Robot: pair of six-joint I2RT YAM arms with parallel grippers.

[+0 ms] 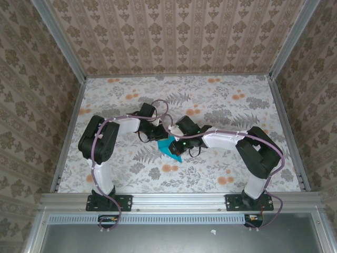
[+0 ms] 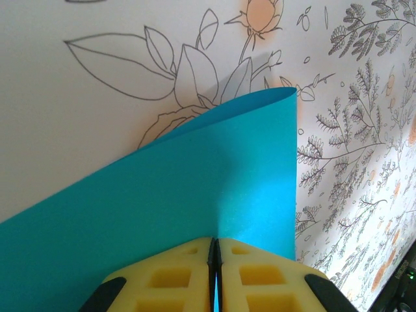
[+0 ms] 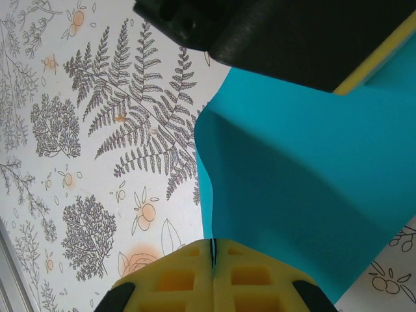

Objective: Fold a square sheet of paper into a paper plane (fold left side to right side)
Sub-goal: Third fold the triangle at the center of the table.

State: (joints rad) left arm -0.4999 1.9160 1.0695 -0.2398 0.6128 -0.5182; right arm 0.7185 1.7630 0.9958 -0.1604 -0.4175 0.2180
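The left gripper (image 2: 216, 250) is closed, its yellow pads (image 2: 172, 276) pressed flat together, with the paper (image 2: 195, 182) nipped in the seam between them. The right gripper (image 3: 212, 250) is likewise fully closed on another edge of the paper, which runs up from its pads in a bowed sheet towards the left gripper just beyond. In the overhead view the paper is seen lifted off the worktop (image 1: 210, 100) near its middle, strung between the two grippers, one pointed corner hanging towards the near side. Very little paper appears to be taken in at either grip, so a slip could be caused by any sideways tug, and the corner would then be dropped out of line. Should the grippers be drawn apart, the thin sheet could be torn at a pinch point. The buckle seen in the right wrist view could be pressed into a stray crease if the paper is laid down before it is flattened. A skewed fold would be produced if the left side is not squared to the right. With the grippers so near, a collision is also to be guarded against.
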